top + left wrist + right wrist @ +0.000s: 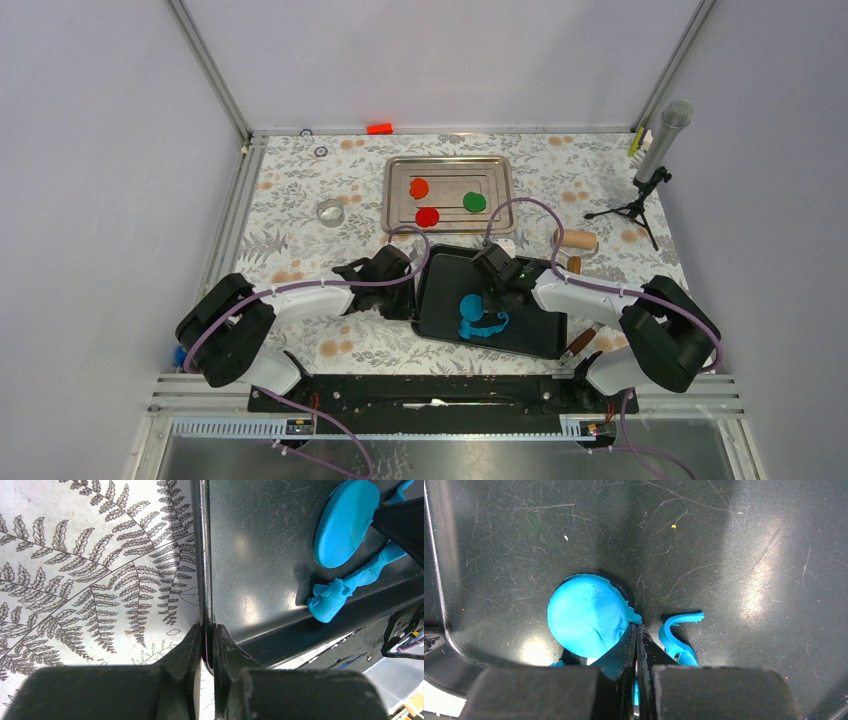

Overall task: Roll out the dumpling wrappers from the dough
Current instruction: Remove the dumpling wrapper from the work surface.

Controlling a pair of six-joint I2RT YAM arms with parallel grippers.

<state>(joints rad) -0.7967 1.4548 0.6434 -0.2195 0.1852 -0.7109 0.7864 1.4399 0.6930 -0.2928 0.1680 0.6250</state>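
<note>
Left jaws are clamped on the left rim of the black tray (260,555), with 1 finger (187,647) outside over the fern-patterned table (75,580) and 1 inside the rim. Right jaws are pressed fully together above the tray's floor, their tips touching the edge of the blue dumpling wrapper (586,617). A sliver of blue shows between the fingers lower down, and I cannot tell whether any clay is pinched there.

That wrapper lies flat in the tray's left half. It is a smooth, thick round disc with a ragged fringe along 1 side. Just beside it, toward the tray's near edge, lies the dough (674,637), a thin curling blue strip with a lumpy end.

Beyond the tray's far edge, a metal tray (447,162) holds 3 more wrappers, all apart from each other: orange (419,187), red (427,216) and green (474,201).
</note>
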